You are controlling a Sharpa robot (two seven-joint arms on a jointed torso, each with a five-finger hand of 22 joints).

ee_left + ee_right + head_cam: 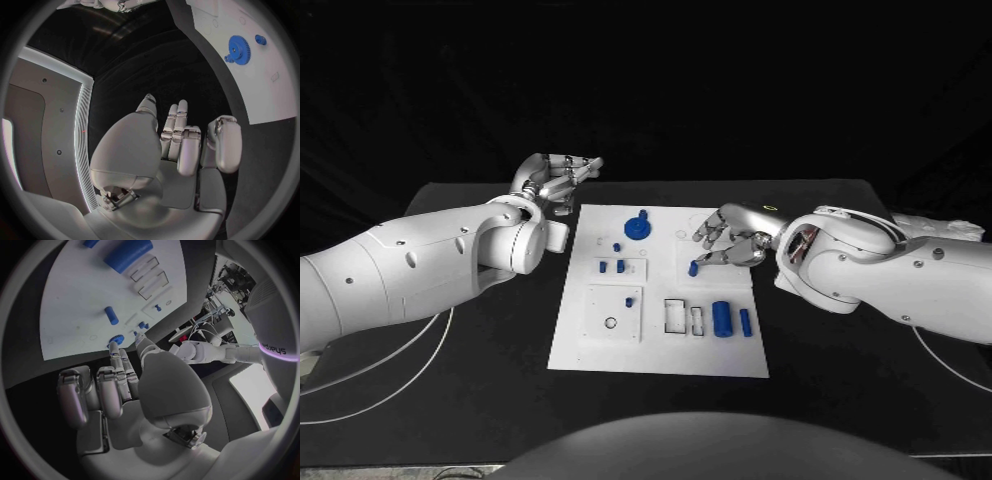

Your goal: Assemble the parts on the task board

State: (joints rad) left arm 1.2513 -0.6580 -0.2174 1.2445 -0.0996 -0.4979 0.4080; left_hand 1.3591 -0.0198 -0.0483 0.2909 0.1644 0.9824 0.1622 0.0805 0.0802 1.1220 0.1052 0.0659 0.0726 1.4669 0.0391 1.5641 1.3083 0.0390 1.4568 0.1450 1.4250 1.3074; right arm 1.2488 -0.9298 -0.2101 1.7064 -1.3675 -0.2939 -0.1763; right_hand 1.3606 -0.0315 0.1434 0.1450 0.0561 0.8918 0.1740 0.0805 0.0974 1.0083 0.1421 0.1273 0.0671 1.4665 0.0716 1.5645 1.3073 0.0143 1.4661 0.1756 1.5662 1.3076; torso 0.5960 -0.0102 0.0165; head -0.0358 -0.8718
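Note:
The white task board point(661, 345) lies mid-table. On its far part sits a blue gear point(638, 228) point(237, 48) point(116, 339). A short blue peg point(692, 268) point(111, 315) lies on the board just in front of my right hand point(730, 240) point(119, 385), which hovers over the board's far right with its fingers stretched out and holds nothing. A thick blue cylinder point(721, 318) point(128, 255) and a thin blue pin point(746, 321) lie near the board's right edge. My left hand point(557, 180) point(181, 145) is past the board's far left corner, fingers extended and empty.
Two small blue pieces point(610, 266) stand in a raised square at the board's left, with another small one point(630, 300) below them. Rectangular slots point(685, 316) point(150, 277) lie beside the cylinder. White cables point(387, 365) trail over the black table at the left.

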